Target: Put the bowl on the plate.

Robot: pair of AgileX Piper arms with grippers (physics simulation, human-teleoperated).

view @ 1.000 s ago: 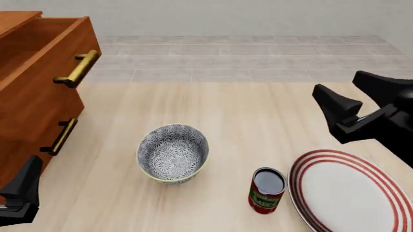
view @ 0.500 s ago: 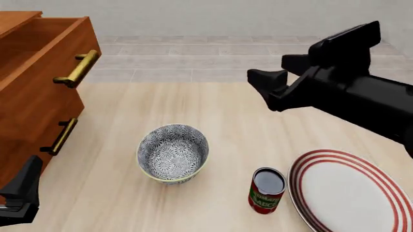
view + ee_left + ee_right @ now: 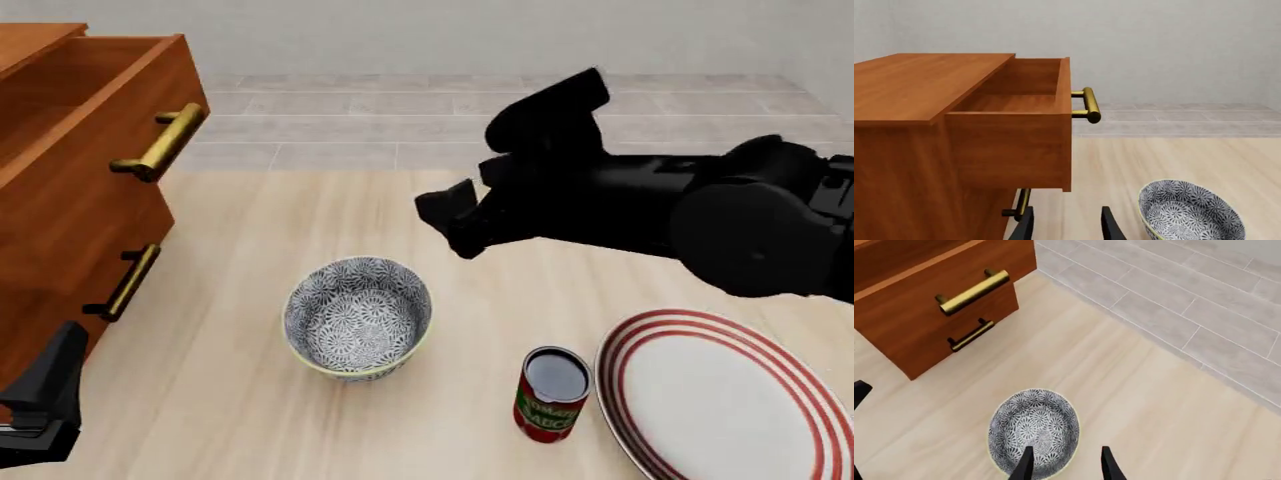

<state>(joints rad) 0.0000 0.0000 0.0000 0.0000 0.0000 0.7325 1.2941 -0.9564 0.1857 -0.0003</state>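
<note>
Bowl (image 3: 356, 318) on table; right gripper (image 3: 454, 222) above, apart.

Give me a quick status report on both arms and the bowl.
Right claw open, empty, above the bowl. Left claw open, idle by the dresser. Plate bare; red can stands between bowl and plate.

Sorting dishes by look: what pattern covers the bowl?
A dense grey-and-white floral pattern, with a pale yellowish rim, covers the bowl; the right wrist view shows it best.

The red can's (image 3: 550, 395) label lettering is unreadable.
</note>
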